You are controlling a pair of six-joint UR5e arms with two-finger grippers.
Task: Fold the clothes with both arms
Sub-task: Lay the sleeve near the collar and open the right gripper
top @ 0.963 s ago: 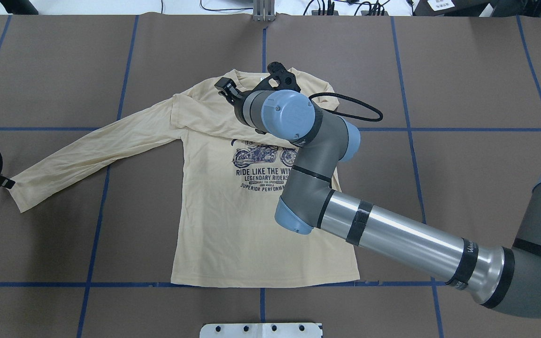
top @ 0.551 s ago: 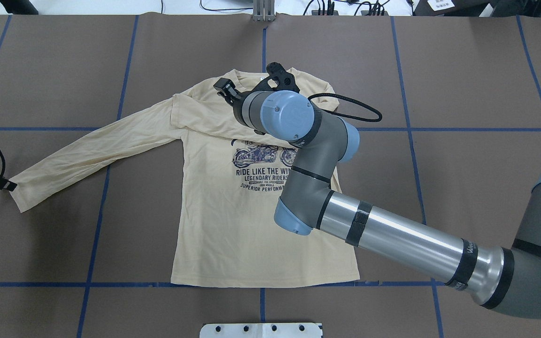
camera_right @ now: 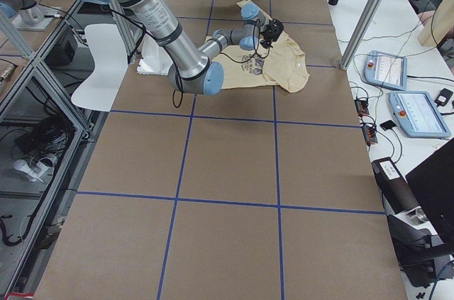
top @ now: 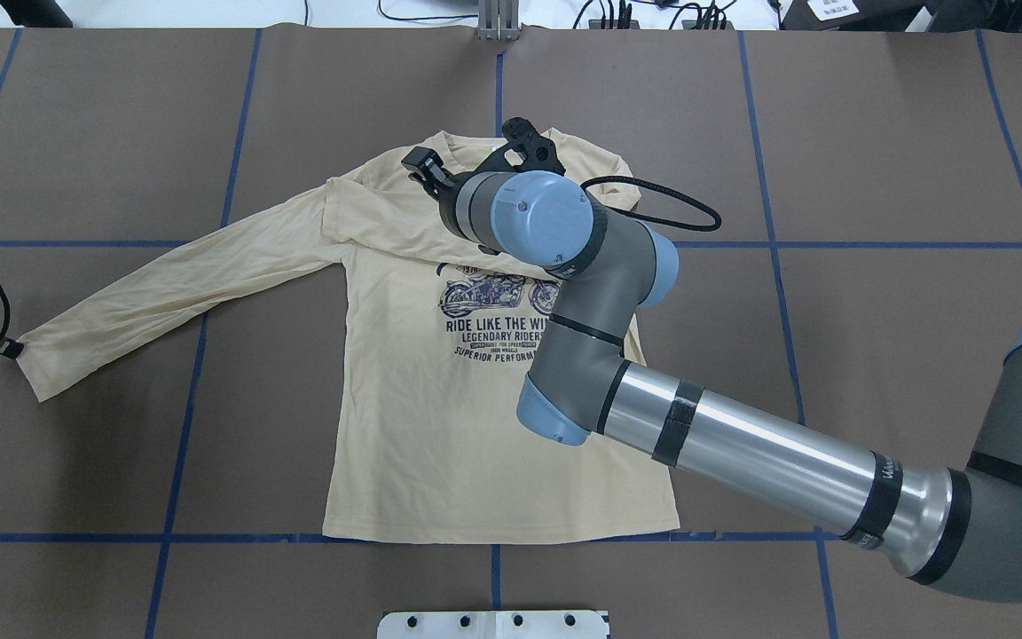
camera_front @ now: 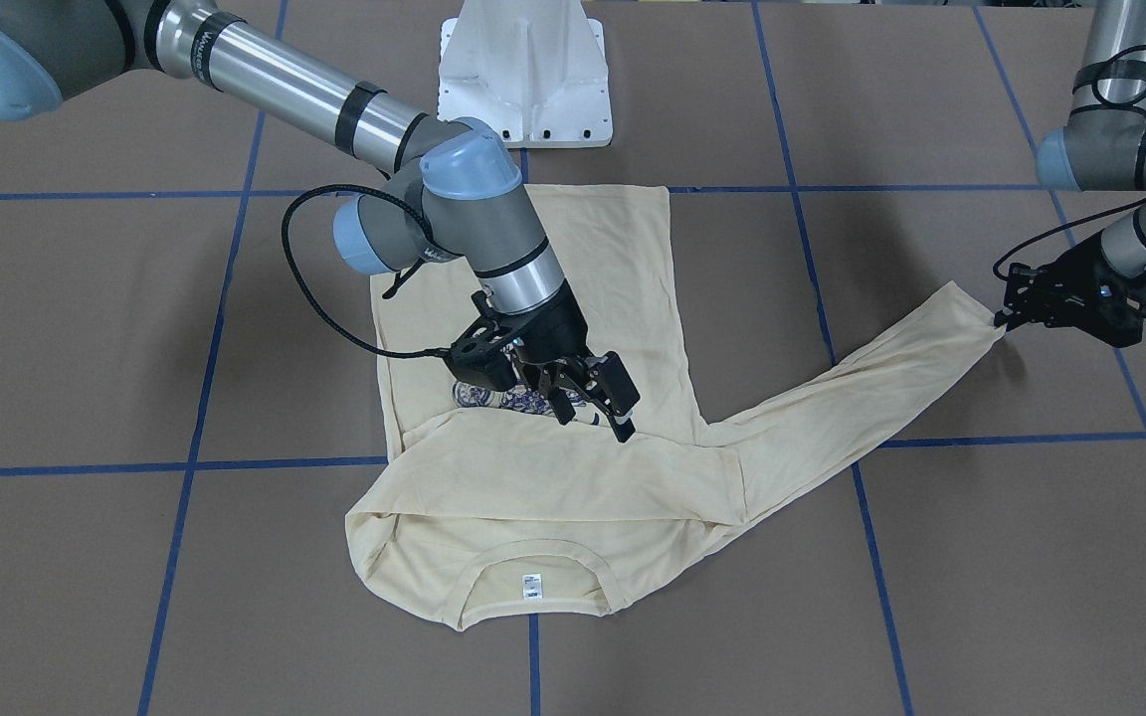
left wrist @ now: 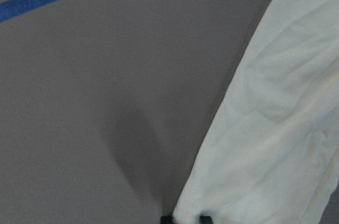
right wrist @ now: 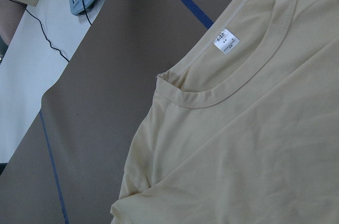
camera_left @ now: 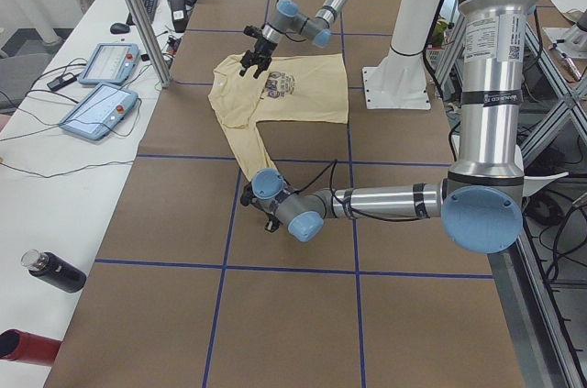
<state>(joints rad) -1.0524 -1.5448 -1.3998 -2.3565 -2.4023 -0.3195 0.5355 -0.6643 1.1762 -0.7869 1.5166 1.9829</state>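
Note:
The pale cream-yellow T-shirt [top: 440,426] lies flat, print up, on the brown table; it also shows in the front view [camera_front: 623,259]. One sleeve is folded across the chest below the collar and white neck label [camera_front: 530,586]. The other sleeve [top: 174,288] stretches out to the robot's left. My left gripper [camera_front: 1001,320] is closing on that sleeve's cuff at the table surface [top: 12,350]. My right gripper [camera_front: 593,403] is open and empty, just above the folded sleeve; one of its fingers [top: 423,165] shows in the overhead view.
The white pedestal [camera_front: 525,70] stands at the robot's edge of the table. Blue tape lines [top: 183,426] grid the brown table cover. A side table with two teach pendants [camera_left: 101,108] and bottles [camera_left: 55,271] runs along the far edge.
My left gripper has closed further on the cuff, and the sleeve lies as before. The right arm has barely moved.

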